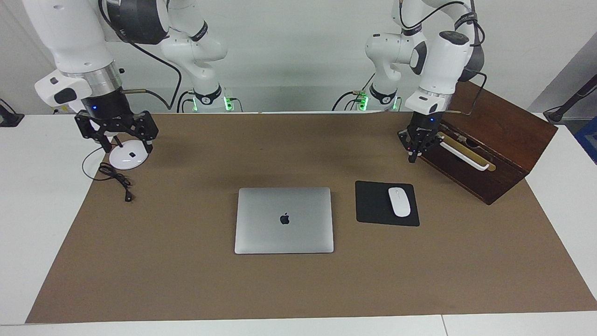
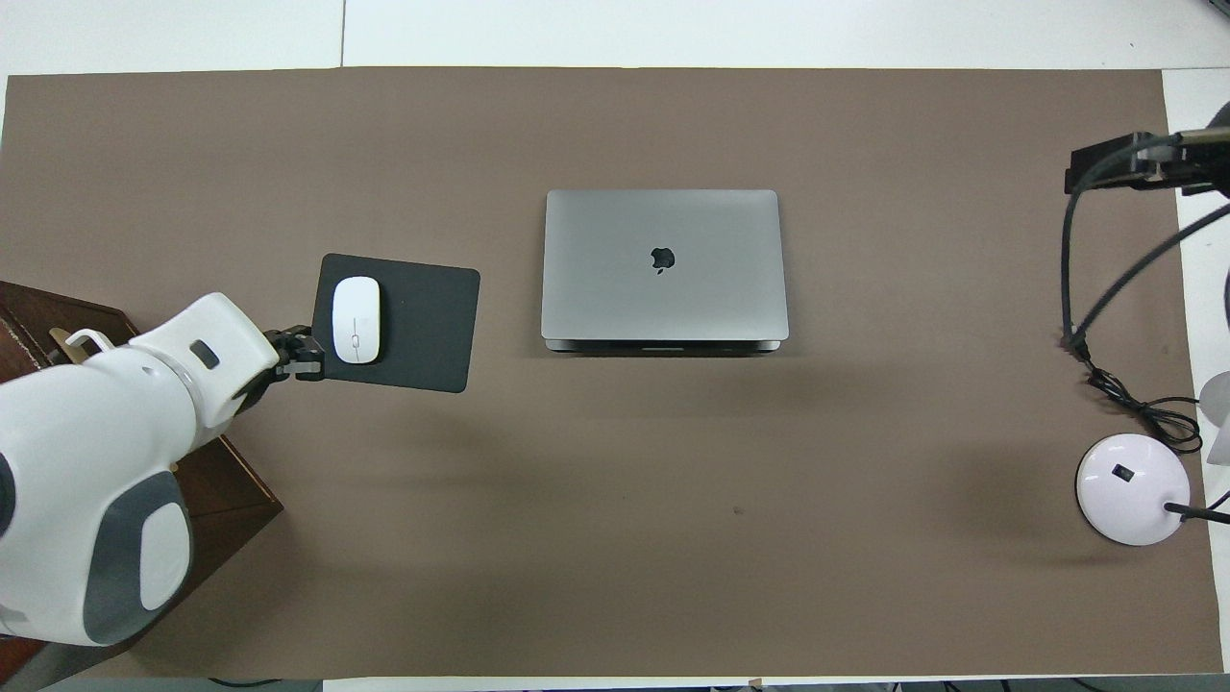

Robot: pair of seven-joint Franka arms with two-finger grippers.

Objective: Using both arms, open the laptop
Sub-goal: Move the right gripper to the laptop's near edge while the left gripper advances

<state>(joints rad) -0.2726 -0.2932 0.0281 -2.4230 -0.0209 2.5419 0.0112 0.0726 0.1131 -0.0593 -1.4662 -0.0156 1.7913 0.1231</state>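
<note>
My two grippers hang in the air, and neither one touches anything. The laptop (image 1: 284, 220) lies shut and flat on the brown mat (image 1: 186, 280), between my two hands and well apart from both. Its hinge edge looks turned away from me, so I judge the opening edge to be the one toward me; I think it was placed like this so that one hand can hold the base while the other lifts the lid.

My right gripper (image 1: 125, 144) is farther out from me than the round white lamp base (image 1: 128, 158) at my right arm's end of the table, and its fingers are clearly spread apart. My left gripper (image 1: 413, 156) hangs just in front of the wooden box (image 1: 503, 135), with the black mouse pad (image 1: 373, 205) and the white mouse (image 1: 399, 201) below and a little ahead of it. If its fingers are apart or together, I cannot tell.

The facing view shows both hands raised and how high they stand. The overhead view cuts off part of my right gripper at its right edge; it also shows the lamp base (image 2: 1132, 486) and its cable (image 2: 1124, 384). However, it shows well the dark seam on the laptop (image 2: 663, 264) edge nearest to me, and my left gripper (image 2: 300, 354) seems there to touch the mouse pad (image 2: 423, 327), which is only covering from above.
</note>
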